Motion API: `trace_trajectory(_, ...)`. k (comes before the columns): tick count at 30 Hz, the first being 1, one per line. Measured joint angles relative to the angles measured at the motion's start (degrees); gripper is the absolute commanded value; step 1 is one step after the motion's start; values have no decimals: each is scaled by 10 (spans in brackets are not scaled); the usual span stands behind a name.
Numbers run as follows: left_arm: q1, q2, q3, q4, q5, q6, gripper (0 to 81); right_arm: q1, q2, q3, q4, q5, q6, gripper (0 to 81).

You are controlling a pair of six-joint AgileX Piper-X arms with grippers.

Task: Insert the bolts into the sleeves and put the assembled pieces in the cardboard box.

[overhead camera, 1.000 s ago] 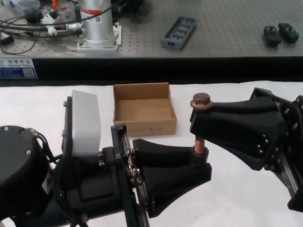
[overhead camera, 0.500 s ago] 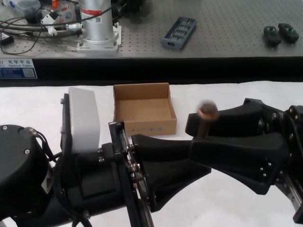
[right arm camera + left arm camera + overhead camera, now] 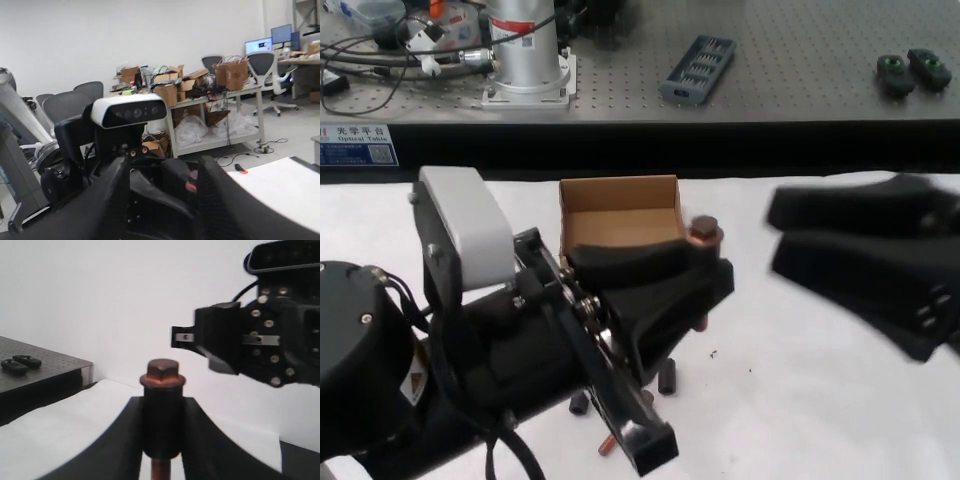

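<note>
My left gripper point(image 3: 705, 268) is shut on a black sleeve point(image 3: 161, 422) with a copper bolt point(image 3: 162, 376) seated in it, its hex head point(image 3: 705, 231) on top and its shank hanging below. It holds the pair upright just in front of the right corner of the open cardboard box point(image 3: 620, 215). My right gripper point(image 3: 772, 238) hovers off to the right, open, with nothing between its fingers point(image 3: 220, 200). In the left wrist view the right gripper point(image 3: 185, 337) sits beyond the bolt head, apart from it.
Loose black sleeves point(image 3: 667, 377) and a copper bolt point(image 3: 607, 443) lie on the white cloth under the left arm. Behind the box runs the dark edge of a perforated metal table point(image 3: 770, 80) with a grey post point(image 3: 525, 45) and a rack point(image 3: 698, 65).
The right gripper let go of the bolt and drew back to the right. The bolt now sits deep in the sleeve, and the left gripper swung with it toward the box.
</note>
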Motion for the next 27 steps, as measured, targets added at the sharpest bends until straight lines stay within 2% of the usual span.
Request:
trace_trajectory(6, 3, 0, -33, 49, -31, -16, 6, -53, -45, 0, 63, -3, 0, 316)
trace_trajectory(8, 10, 0, -57, 92, -37, -17, 6, -69, -62, 0, 74, -2, 0, 237)
trace_trajectory(12, 39, 1, -142, 282, -51, -19, 6, -100, -88, 0, 126, -4, 1, 11)
trace_trajectory(13, 50, 1, -168, 348, -64, -19, 6, -100, -89, 0, 129, -4, 1, 39)
trace_trajectory(15, 70, 3, -219, 469, -90, -9, 6, -117, -95, 0, 174, -12, 1, 37)
trace_trajectory(19, 103, 18, -280, 561, -103, 7, 6, -127, -95, 0, 218, -19, -7, 37)
trace_trajectory(24, 152, 71, -357, 630, -87, 3, 6, -130, -95, 0, 328, -17, -121, 37)
trace_trajectory(26, 164, 103, -387, 661, -75, -4, 6, -130, -97, 0, 350, 3, -161, 37)
trace_trajectory(27, 168, 138, -399, 675, -72, -6, 6, -130, -103, 0, 397, 37, -200, 37)
